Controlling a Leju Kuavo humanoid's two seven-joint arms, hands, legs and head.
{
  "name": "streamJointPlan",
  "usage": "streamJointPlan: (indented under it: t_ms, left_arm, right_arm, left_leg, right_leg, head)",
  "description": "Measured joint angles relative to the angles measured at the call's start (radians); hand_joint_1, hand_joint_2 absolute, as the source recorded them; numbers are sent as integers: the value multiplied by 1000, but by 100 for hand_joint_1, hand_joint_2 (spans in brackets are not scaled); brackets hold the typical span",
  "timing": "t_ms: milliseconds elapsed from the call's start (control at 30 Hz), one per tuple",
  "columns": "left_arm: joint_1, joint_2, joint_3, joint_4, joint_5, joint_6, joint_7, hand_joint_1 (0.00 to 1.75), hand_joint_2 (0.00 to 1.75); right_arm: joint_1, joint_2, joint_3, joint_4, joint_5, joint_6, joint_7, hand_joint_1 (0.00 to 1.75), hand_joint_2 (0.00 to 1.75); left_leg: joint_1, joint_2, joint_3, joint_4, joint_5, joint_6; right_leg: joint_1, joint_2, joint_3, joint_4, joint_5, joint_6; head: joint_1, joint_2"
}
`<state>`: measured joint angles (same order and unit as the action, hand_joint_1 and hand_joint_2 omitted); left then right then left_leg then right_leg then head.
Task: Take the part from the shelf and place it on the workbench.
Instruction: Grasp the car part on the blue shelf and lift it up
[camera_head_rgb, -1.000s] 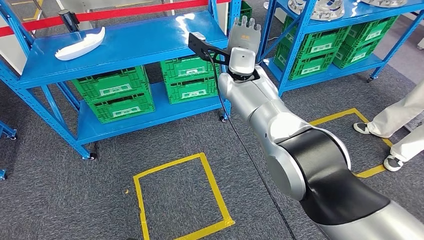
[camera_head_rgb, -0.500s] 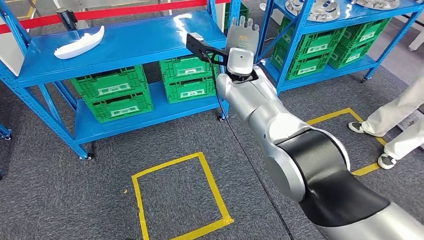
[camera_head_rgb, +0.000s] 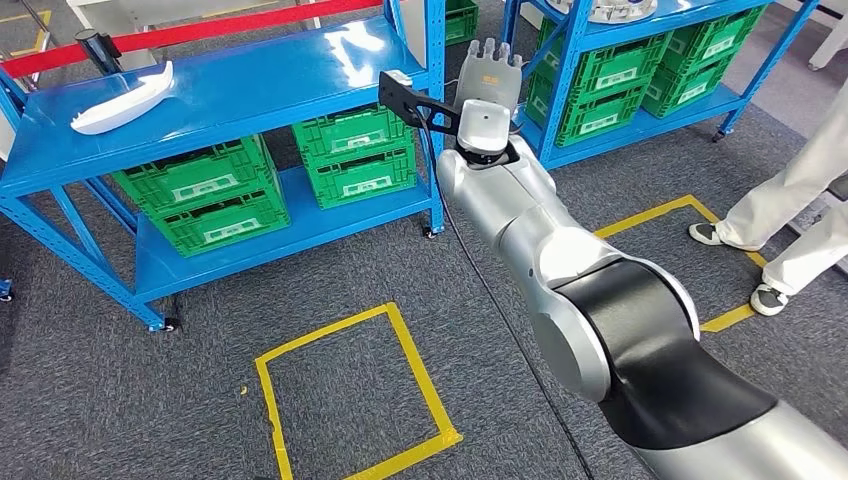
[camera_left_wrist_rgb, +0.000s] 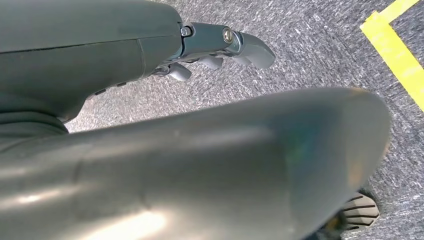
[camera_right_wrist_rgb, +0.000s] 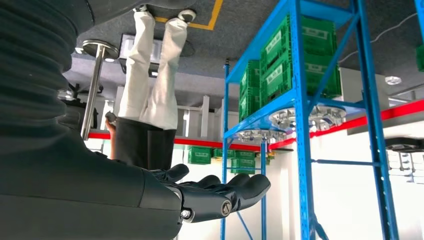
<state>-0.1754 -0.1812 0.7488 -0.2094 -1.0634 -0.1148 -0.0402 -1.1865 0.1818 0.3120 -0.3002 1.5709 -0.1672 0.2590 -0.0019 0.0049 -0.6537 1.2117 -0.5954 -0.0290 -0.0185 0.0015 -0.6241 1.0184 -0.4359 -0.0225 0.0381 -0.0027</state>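
The white curved part (camera_head_rgb: 120, 97) lies on the top board of the blue shelf (camera_head_rgb: 270, 80), far left in the head view. My right hand (camera_head_rgb: 488, 70) is raised in front of the shelf's right post, well to the right of the part, with its fingers straight and apart and nothing in it. In the right wrist view this hand (camera_right_wrist_rgb: 215, 192) lies flat and empty. My left hand (camera_left_wrist_rgb: 220, 47) hangs over grey carpet, fingers loose, holding nothing.
Green crates (camera_head_rgb: 200, 190) fill the shelf's lower levels. A second blue shelf (camera_head_rgb: 640, 70) with crates and metal parts stands to the right. A person in white trousers (camera_head_rgb: 790, 220) stands at the right edge. A yellow tape square (camera_head_rgb: 345, 395) marks the carpet.
The whole picture has shifted: the shelves sit further left, so the camera has moved. My right arm stays raised with its hand spread.
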Motion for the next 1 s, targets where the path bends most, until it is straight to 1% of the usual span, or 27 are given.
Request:
streamJointPlan:
  t_ms: [33, 67, 100, 133, 167, 200, 233, 267, 300, 367, 400, 433, 467, 500, 533, 567, 600, 633, 667, 700, 733, 767, 833, 900, 933, 967, 1000]
  left_arm:
    - [1, 0, 0, 0, 0, 0, 2, 0, 0]
    - [2, 0, 0, 0, -1, 0, 3, 0, 0]
    - [2, 0, 0, 0, -1, 0, 5, 0, 0]
    - [2, 0, 0, 0, -1, 0, 5, 0, 0]
    - [2, 1, 0, 0, -1, 0, 5, 0, 0]
    - [2, 1, 0, 0, -1, 0, 5, 0, 0]
    - [1, 0, 0, 1, -1, 0, 5, 0, 0]
    - [1, 0, 0, 1, -1, 0, 5, 0, 0]
    - [2, 0, 0, 1, -1, 0, 5, 0, 0]
    - [2, 0, 0, 1, -1, 0, 5, 0, 0]
    - [2, 0, 0, 0, -1, 0, 5, 0, 0]
    - [2, 0, 0, 0, -1, 0, 5, 0, 0]
    - [1, 0, 0, 0, -1, 0, 5, 0, 0]
    - [1, 0, 0, 0, -1, 0, 6, 0, 0]
    - [2, 0, 0, 0, -1, 0, 6, 0, 0]
    - [2, 0, 0, 0, -1, 0, 7, 0, 0]
    - [3, 0, 0, 0, -1, 0, 8, 0, 0]
    - [3, 0, 0, 0, -1, 0, 9, 0, 0]
    - [2, 0, 0, 0, 0, 0, 9, 0, 0]
    - [2, -1, 0, 0, 0, 0, 9, 0, 0]
    - [2, -1, 0, 0, 0, 0, 9, 0, 0]
    - [2, -2, 0, 0, 1, 0, 8, 0, 0]
    - [2, -3, 0, 1, 1, 0, 8, 0, 0]
    - [3, -2, 1, 1, 1, 0, 8, 0, 0]
    - [3, -2, 1, 0, 1, 0, 7, 0, 0]
    - [3, -1, 1, 0, 1, 0, 7, 0, 0]
    - [4, -1, 1, 0, 2, 0, 7, 0, 0]
  right_arm:
    - [3, 0, 0, 0, 0, 0, -1, 0, 175]
    - [7, 0, 0, 0, 0, 1, -2, 0, 175]
    - [10, 0, 0, 0, 0, 1, -3, 0, 175]
    - [11, 0, 0, 0, 0, 1, -3, 0, 175]
    - [11, 0, 0, 0, 0, 1, -4, 0, 175]
    - [11, 1, 0, 0, 0, 1, -4, 0, 175]
    - [11, 1, 0, 0, 0, 1, -4, 0, 175]
    - [11, 2, 1, 0, 0, 1, -5, 0, 175]
    - [11, 3, 1, 0, 0, 1, -5, 0, 175]
    - [11, 3, 2, 0, 0, 2, -5, 0, 175]
    - [11, 3, 2, 0, 0, 2, -4, 0, 175]
    - [10, 3, 2, 0, 0, 2, -4, 0, 175]
    - [11, 3, 2, 0, 0, 2, -3, 0, 175]
    - [12, 3, 3, 0, 0, 4, -3, 0, 175]
    - [14, 3, 4, 0, 0, 5, -3, 0, 175]
    - [17, 3, 5, 0, 0, 7, -3, 0, 175]
    - [19, 2, 5, 1, 0, 8, -3, 0, 175]
    - [19, 2, 5, 1, 0, 8, -4, 0, 175]
    - [18, 2, 6, 0, 0, 8, -4, 0, 175]
    - [15, 2, 6, 0, 0, 8, -6, 0, 175]
    - [13, 4, 6, 0, 0, 8, -6, 0, 175]
    - [12, 5, 6, 0, 0, 9, -7, 0, 175]
    - [12, 7, 6, 0, 0, 9, -5, 0, 175]
    - [11, 9, 6, 0, 0, 10, -2, 0, 175]
    - [11, 11, 6, 0, 0, 10, -1, 0, 175]
    - [10, 13, 6, 0, 1, 11, -1, 0, 175]
    - [11, 14, 6, 0, 1, 11, 0, 0, 175]
  left_leg:
    - [4, 0, -32, 60, -18, -5]
    - [7, 0, -52, 92, -18, -9]
    - [10, 0, -55, 85, 1, -11]
    - [12, 0, -36, 37, 37, -13]
    - [14, -1, -6, -36, 78, -14]
    - [14, -3, 26, -103, 105, -14]
    - [13, -5, 49, -152, 121, -10]
    - [11, -7, 60, -176, 125, -4]
    - [8, -8, 62, -179, 121, 3]
    - [9, -8, 60, -182, 128, 20]
    - [10, -7, 60, -185, 131, 29]
    - [12, -7, 60, -188, 134, 37]
    - [12, -6, 59, -189, 136, 42]
    - [10, -5, 57, -189, 136, 46]
    - [9, -4, 54, -188, 137, 48]
    - [7, -4, 53, -186, 137, 50]
    - [5, -4, 51, -184, 137, 50]
    - [3, -5, 51, -183, 137, 50]
    - [1, -5, 52, -182, 136, 50]
    - [-2, -5, 51, -181, 136, 49]
    - [-4, -4, 50, -180, 135, 47]
    - [-5, -3, 49, -179, 136, 43]
    - [-5, -2, 48, -182, 138, 33]
    - [-5, -3, 43, -175, 130, 22]
    - [-5, -4, 32, -151, 113, 16]
    - [-3, -5, 11, -105, 86, 11]
    - [0, -5, -18, -40, 54, 6]
  right_leg:
    - [0, 1, 0, 0, 0, 0]
    - [-1, 3, 0, 1, -1, 0]
    - [-2, 4, 1, 2, -2, 1]
    - [-4, 5, 1, 4, -3, 3]
    - [-6, 6, 2, 6, -5, 6]
    - [-6, 8, 1, 10, -7, 11]
    - [-6, 9, 0, 12, -8, 17]
    - [-4, 10, -2, 13, -7, 24]
    - [-3, 11, -3, 11, -5, 31]
    - [-4, 12, -4, 10, -5, 43]
    - [-5, 10, -11, 24, -16, 47]
    - [-5, 8, -27, 58, -37, 51]
    - [-5, 6, -53, 115, -68, 53]
    - [-3, 5, -87, 187, -102, 54]
    - [-2, 5, -118, 255, -127, 54]
    - [0, 5, -137, 296, -137, 53]
    - [1, 5, -136, 298, -128, 49]
    - [4, 4, -114, 256, -101, 44]
    - [7, 3, -75, 181, -68, 35]
    - [11, 1, -36, 110, -45, 28]
    - [15, -1, -7, 52, -29, 22]
    - [19, -3, 9, 20, -23, 18]
    - [20, -2, 10, 10, -22, 14]
    - [13, -1, 15, 1, -15, 5]
    - [9, -1, 17, -5, -12, 0]
    - [6, -2, 19, -8, -9, -2]
    - [5, -2, 19, -9, -9, -4]
  head:
    - [0, 0]
    - [0, 0]
    - [0, 0]
    - [0, 0]
    - [0, 0]
    - [0, 0]
    - [0, 0]
    - [-1, 0]
    - [-1, 0]
    - [-1, 0]
    - [0, 0]
    - [0, 0]
    - [1, 0]
    - [2, 0]
    - [2, 0]
    - [2, 0]
    - [2, 0]
    - [2, 0]
    - [2, 0]
    - [1, 0]
    - [1, 0]
    - [1, 0]
    - [1, 0]
    - [0, 0]
    - [-2, 0]
    - [-4, 0]
    - [-6, 0]
